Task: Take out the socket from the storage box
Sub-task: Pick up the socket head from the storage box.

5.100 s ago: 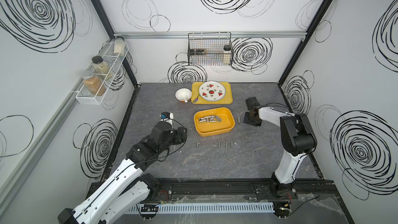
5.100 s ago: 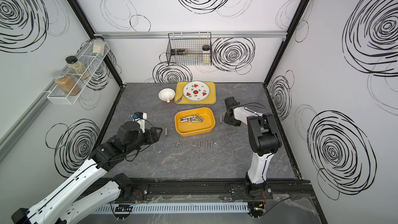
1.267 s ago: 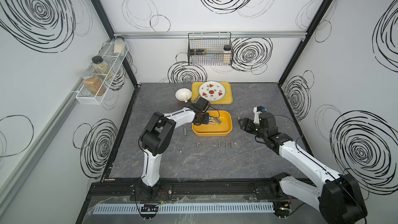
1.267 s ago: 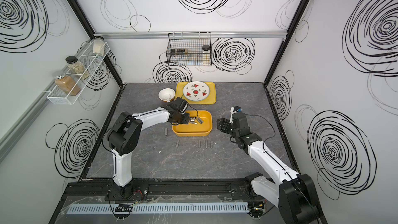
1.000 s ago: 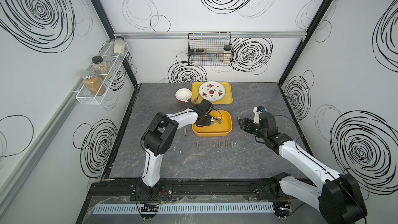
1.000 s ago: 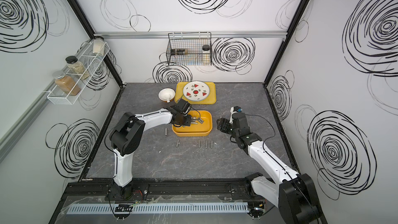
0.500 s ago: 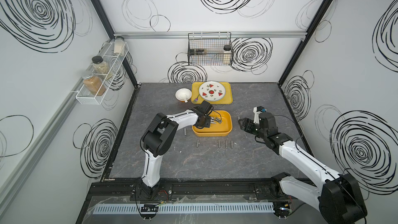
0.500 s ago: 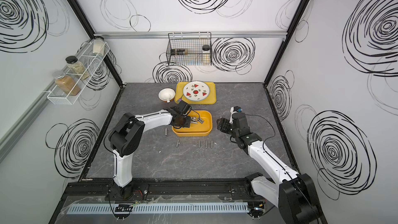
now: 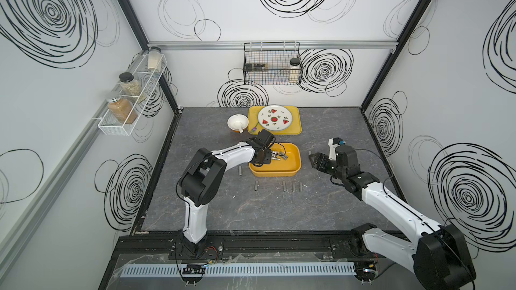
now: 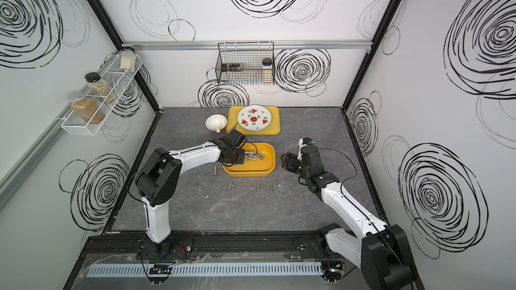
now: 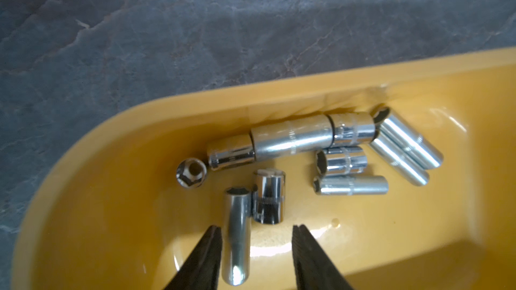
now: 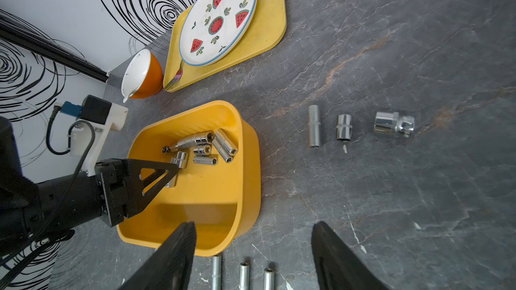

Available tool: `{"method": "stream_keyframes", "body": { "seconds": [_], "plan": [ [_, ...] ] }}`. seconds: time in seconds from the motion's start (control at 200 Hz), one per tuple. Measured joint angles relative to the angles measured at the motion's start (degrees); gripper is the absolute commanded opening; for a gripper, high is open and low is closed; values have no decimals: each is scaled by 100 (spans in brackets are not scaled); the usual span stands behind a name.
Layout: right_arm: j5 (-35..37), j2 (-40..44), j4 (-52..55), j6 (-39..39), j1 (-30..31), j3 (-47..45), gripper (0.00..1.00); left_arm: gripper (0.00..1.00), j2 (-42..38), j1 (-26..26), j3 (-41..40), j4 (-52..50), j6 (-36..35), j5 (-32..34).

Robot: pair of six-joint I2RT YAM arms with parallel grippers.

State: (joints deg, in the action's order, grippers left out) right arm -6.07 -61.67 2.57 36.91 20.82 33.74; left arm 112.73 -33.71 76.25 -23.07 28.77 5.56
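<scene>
The storage box (image 9: 279, 174) (image 10: 251, 174) is a deep yellow-orange tub in mid-table. Several chrome sockets (image 11: 293, 140) (image 12: 206, 146) lie bunched at its far left end. My left gripper (image 9: 269, 157) (image 11: 257, 228) reaches down into that end with its jaws open. A long thin socket (image 11: 236, 235) lies on the floor of the box between the fingers, close to one finger and clear of the other. My right gripper (image 9: 312, 159) (image 12: 254, 223) hovers open over the table just right of the box, holding nothing.
Loose sockets lie on the table: a row of three (image 9: 292, 186) before the box, others left of it (image 9: 239, 171) and right of it (image 12: 344, 127). Behind stand a flat yellow tray with a plate (image 9: 275, 118) and a bowl (image 9: 238, 122). A wire basket (image 9: 270, 64) hangs on the back wall.
Over the last second my left gripper has sunk lower into the left end of the box and its jaws have narrowed a little. The right arm has stayed still.
</scene>
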Motion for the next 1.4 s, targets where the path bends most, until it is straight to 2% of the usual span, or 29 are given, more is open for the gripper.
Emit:
{"method": "stream_keyframes", "body": {
  "seconds": [0.07,0.365,0.746,1.031,1.402],
  "plan": [
    [0,-2,0,0,0,0,70,39,0,0,0,-66,37,81],
    [-4,-55,0,0,0,2,70,38,20,11,0,-133,140,363],
    [-31,-87,0,0,0,2,71,36,125,149,-2,-52,317,391],
    [-50,-107,-2,2,0,2,71,38,240,153,-2,-37,358,389],
    [-70,-120,0,0,0,2,71,47,267,-37,273,-254,249,546]
  ]
}}
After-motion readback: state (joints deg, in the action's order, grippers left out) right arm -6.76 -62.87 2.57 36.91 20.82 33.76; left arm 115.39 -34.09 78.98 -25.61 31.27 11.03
